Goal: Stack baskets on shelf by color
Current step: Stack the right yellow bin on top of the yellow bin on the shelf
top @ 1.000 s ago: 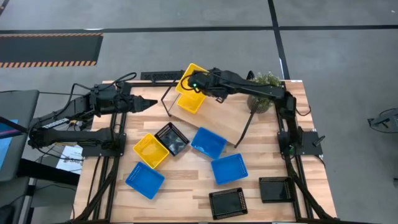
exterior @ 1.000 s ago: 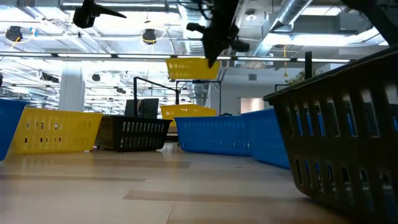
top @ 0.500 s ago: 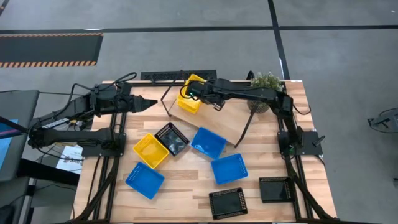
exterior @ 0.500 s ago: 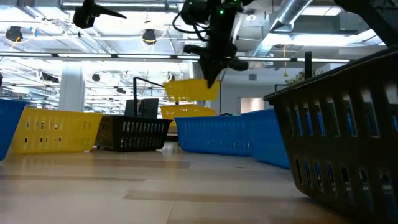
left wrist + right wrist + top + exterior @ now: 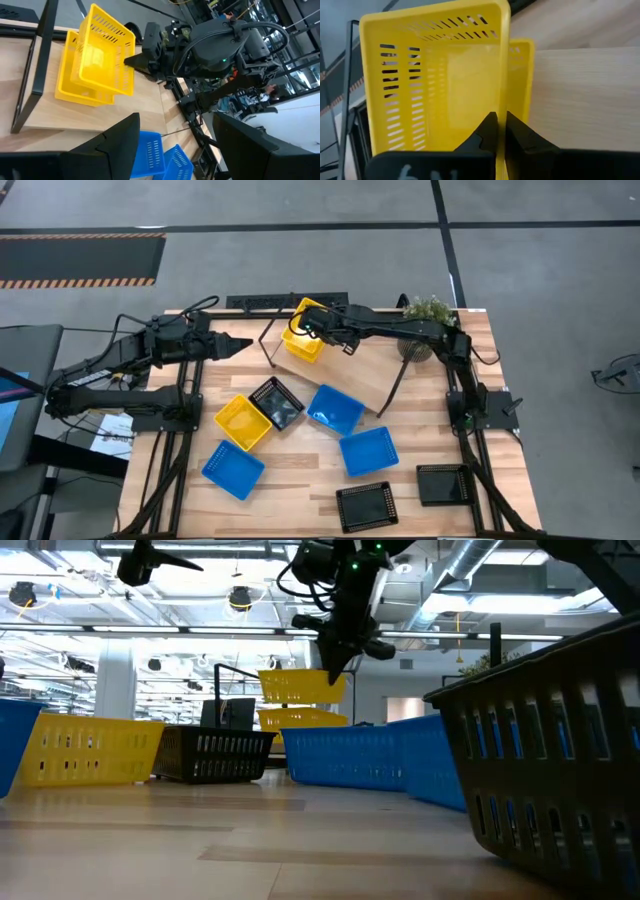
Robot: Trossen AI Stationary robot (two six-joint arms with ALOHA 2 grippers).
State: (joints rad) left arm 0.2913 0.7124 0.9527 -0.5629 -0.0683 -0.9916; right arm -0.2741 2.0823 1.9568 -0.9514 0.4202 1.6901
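Right gripper (image 5: 499, 131): pressed together on one wall of a yellow basket (image 5: 300, 687); the basket hung just beyond and slightly below the fingertips, tilted, over the shelf (image 5: 350, 372)

Lower yellow basket (image 5: 298, 719): sat on the shelf directly under the held one; the two looked apart in the low view, with a thin gap between them

Left gripper (image 5: 240, 344): waited well off to the side of the shelf, away from the right gripper; its fingers stood spread with nothing between them

Step in hand: by my reading, nesting the second yellow basket into the first to start the yellow stack

Next move: it likely called for levelling the held basket, lining its walls up with the one beneath, lowering until it seated, and only then letting go; a tilted release could have left it wedged crooked

Left to do: a third yellow basket (image 5: 242, 422), blue baskets (image 5: 368, 451) and black baskets (image 5: 366, 505) lay on the table (image 5: 300, 480), nearer the camera side than the gripper

Views: the low view alone showed the gap between the two baskets; the right wrist view alone showed the pinch on the wall; the high view showed the loose baskets and the plant (image 5: 425, 310) behind the right arm
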